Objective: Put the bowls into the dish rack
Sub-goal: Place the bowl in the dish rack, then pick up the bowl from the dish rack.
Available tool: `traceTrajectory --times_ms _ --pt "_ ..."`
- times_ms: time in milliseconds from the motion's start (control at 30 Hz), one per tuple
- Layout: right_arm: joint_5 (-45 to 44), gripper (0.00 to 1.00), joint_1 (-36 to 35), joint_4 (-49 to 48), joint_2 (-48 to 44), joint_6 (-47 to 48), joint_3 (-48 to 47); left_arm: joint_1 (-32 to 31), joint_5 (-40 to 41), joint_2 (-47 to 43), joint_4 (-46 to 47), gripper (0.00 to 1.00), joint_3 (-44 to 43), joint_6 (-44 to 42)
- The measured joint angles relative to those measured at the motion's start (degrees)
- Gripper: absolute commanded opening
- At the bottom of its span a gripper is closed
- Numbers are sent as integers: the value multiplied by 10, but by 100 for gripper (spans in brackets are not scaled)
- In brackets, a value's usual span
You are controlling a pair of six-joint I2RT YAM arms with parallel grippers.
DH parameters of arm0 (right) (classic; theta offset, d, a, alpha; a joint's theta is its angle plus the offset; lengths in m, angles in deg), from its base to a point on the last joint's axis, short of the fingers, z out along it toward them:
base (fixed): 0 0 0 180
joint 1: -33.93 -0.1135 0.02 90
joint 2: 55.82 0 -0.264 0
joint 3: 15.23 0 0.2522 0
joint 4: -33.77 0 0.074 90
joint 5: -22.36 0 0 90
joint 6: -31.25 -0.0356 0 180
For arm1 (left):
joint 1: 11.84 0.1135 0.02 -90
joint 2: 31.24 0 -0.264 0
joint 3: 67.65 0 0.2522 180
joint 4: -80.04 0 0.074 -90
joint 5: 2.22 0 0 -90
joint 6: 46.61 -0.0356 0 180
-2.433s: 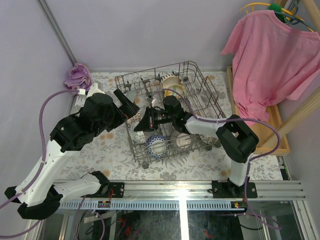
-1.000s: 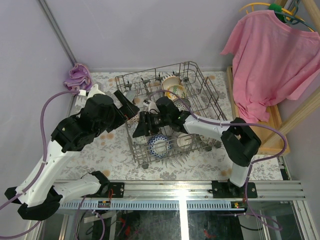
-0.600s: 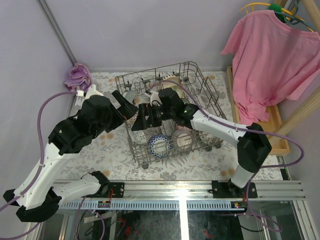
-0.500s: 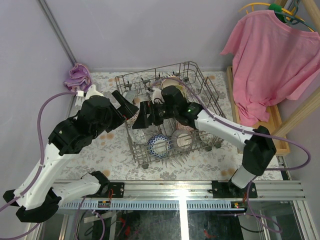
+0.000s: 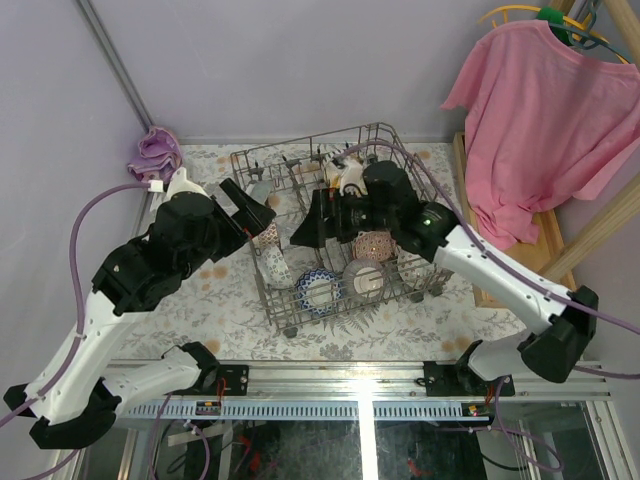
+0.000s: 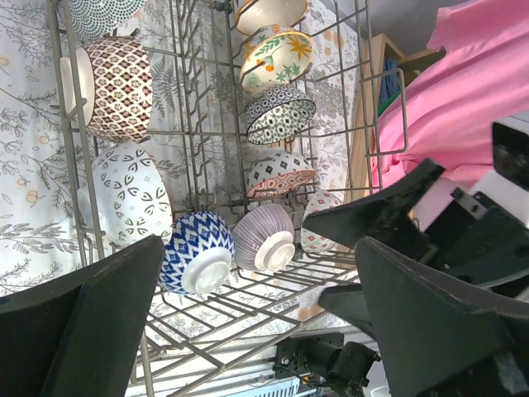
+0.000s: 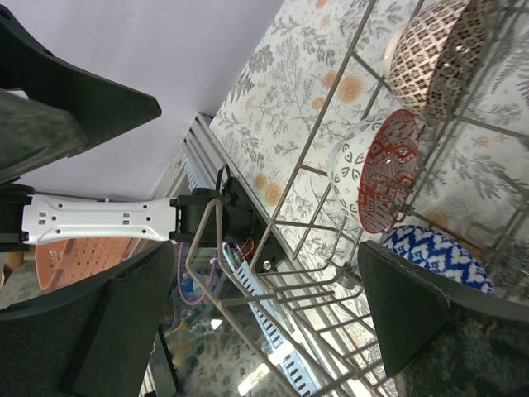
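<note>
Lifted clear of the grey wire dish rack (image 5: 262, 150), the right hand (image 5: 303, 232) gapes empty like the left hand (image 5: 250, 205); small patterned ceramic bowls (image 5: 320, 290) sit racked, so fetching any remaining bowl probably follows.

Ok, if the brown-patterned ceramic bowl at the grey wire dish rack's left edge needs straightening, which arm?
Probably left. Its open left hand hovers close by that brown-patterned ceramic bowl; the right hand, also open, is over the middle of the grey wire dish rack, farther away.

Ten bowls (image 6: 278, 59) (at least), one dish rack (image 5: 280, 160), two arms (image 5: 130, 280), one shirt (image 5: 530, 110)
</note>
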Motion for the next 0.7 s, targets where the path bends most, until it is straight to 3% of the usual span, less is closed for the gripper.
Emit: traceTrajectory --times_ms 400,567,700 --pt "2 99 78 62 -26 -9 -19 12 -2 6 36 100 0 -7" --pt "7 100 119 106 43 -4 -119 64 -45 50 70 100 -2 -14" --pt "-7 99 158 162 35 22 -128 109 -77 104 73 100 -32 -26"
